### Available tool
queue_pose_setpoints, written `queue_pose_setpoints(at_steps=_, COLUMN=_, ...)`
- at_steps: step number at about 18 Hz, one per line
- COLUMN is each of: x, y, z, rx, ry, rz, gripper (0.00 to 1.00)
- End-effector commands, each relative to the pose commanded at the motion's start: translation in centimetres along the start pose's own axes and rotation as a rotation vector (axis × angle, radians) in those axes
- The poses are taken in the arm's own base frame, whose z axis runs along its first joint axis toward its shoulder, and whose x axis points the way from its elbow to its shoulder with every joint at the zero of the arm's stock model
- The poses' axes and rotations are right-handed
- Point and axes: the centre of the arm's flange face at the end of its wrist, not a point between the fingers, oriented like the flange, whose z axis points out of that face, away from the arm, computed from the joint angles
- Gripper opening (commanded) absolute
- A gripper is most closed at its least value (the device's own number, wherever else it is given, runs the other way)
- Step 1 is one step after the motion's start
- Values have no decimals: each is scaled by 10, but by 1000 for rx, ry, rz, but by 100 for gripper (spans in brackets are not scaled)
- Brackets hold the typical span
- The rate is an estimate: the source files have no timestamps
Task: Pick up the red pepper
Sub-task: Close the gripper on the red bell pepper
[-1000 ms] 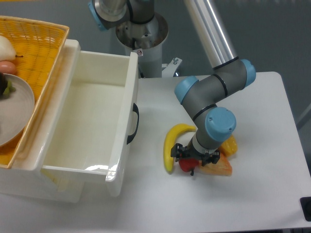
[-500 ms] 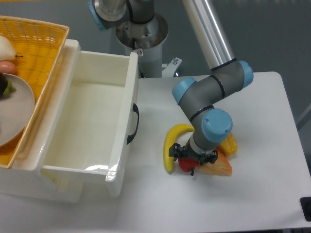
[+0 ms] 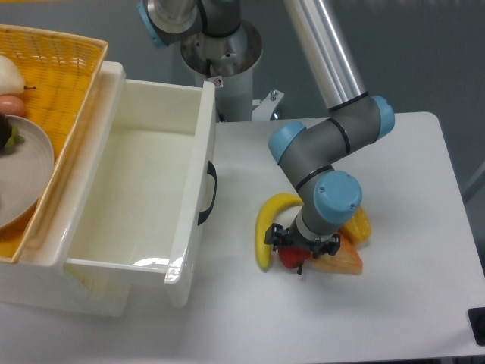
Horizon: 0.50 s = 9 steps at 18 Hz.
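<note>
While the red pepper [image 3: 290,256] lies on the white counter [image 3: 394,303], it is partly hidden under the tool [image 3: 301,244]. The pepper is found between a banana [image 3: 265,227] and an orange wedge [image 3: 341,262]. The tool is open over it, not closed on it.

Arm [image 3: 326,148] bent low, jaws downward.

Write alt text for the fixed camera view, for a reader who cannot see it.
A robot arm's gripper is lowered over a small red pepper on a white table, between a banana and an orange wedge. An open white drawer and a wicker basket sit to the left.
</note>
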Motion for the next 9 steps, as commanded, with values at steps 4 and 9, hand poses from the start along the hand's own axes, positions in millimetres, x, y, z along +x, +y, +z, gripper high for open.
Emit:
queue_pose_setpoints(at_steps=4, x=0, y=0, z=0, rx=1, ry=1, rz=0, gripper=88)
queue_pose_setpoints(at_steps=9, x=0, y=0, z=-1, rx=2, ry=0, rz=3, gripper=75)
